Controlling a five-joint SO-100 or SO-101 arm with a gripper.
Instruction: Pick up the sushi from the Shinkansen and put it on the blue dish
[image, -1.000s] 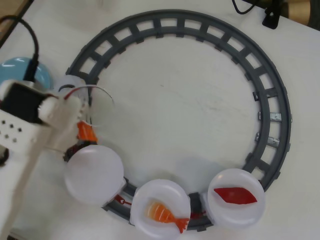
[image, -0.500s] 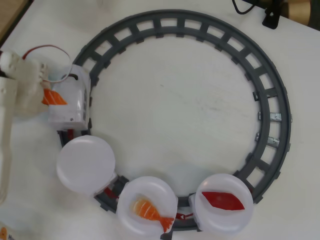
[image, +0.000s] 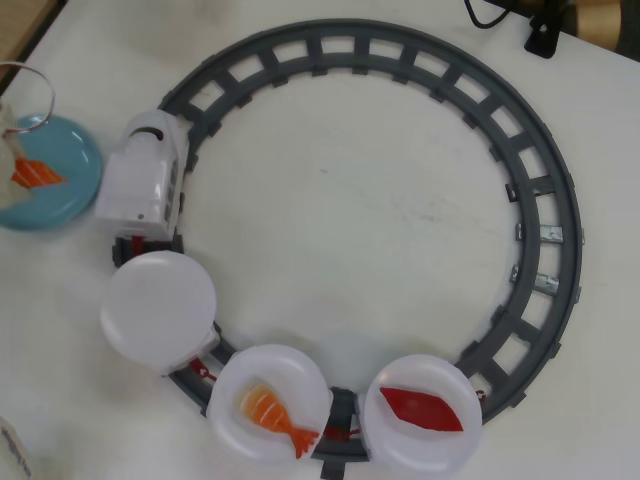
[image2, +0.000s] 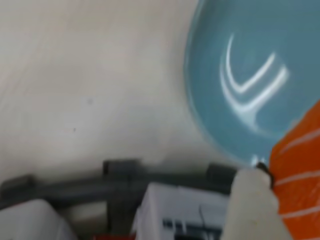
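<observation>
The sushi (image: 35, 174), orange with white stripes, is over the blue dish (image: 70, 160) at the far left of the overhead view. My gripper (image: 22, 160) shows there only as a pale blur at the frame edge. In the wrist view the sushi (image2: 300, 170) fills the right edge, pressed against my white finger (image2: 255, 205), with the blue dish (image2: 235, 50) beyond it. The gripper (image2: 287, 165) is shut on the sushi; its other finger is out of view. The white Shinkansen (image: 145, 175) stands on the track beside the dish and shows at the bottom of the wrist view (image2: 185, 212).
The grey circular track (image: 540, 200) fills the table. Behind the train are an empty white plate (image: 158, 308), a plate (image: 225, 415) with the shrimp piece (image: 272, 408) and a plate (image: 385, 440) with the dark-red piece (image: 420, 410). A cable loop (image: 45, 85) hangs above the dish.
</observation>
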